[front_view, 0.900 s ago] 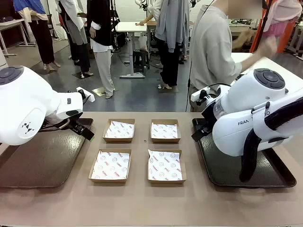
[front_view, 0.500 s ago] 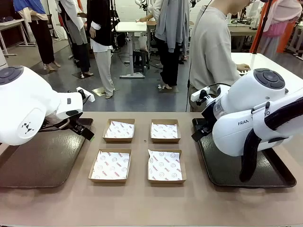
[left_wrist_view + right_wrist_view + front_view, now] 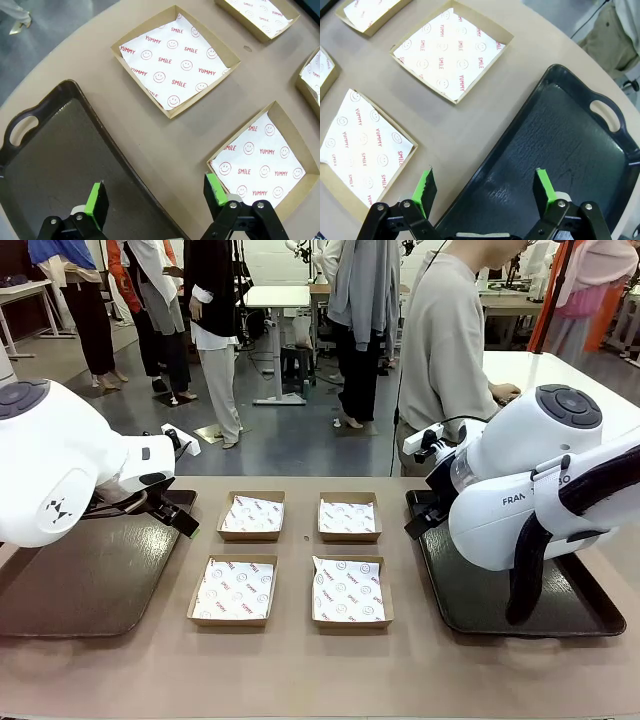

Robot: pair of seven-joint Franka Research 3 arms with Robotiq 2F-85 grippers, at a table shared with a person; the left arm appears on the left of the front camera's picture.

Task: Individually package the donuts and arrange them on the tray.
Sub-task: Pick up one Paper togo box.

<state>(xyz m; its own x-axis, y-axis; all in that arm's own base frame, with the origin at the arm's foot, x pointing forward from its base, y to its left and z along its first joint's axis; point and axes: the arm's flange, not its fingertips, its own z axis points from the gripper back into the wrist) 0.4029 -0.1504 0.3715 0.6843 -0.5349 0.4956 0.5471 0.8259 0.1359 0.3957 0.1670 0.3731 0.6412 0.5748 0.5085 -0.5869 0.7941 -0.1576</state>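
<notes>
Left wrist view: left tool (image 3: 155,196), spread and empty, above dark brown plastic tray (image 3: 50,165); right wrist view: right tool (image 3: 485,186) likewise spread above black plastic tray (image 3: 560,135). Beyond, four paper-lined brown cardboard boxes (image 3: 233,622) hold no donuts yet; iced rings, probably soft and sticky, suit gentle outer-edge grips.

A dark brown tray (image 3: 55,150) lies flat, partly beneath my left gripper (image 3: 155,197), with its raised rim passing under the gap between my fingertips and its handle slot at the far end. A glossy black tray (image 3: 570,135) lies flat, partly beneath my right gripper (image 3: 487,187), handle slot also at the far end.
</notes>
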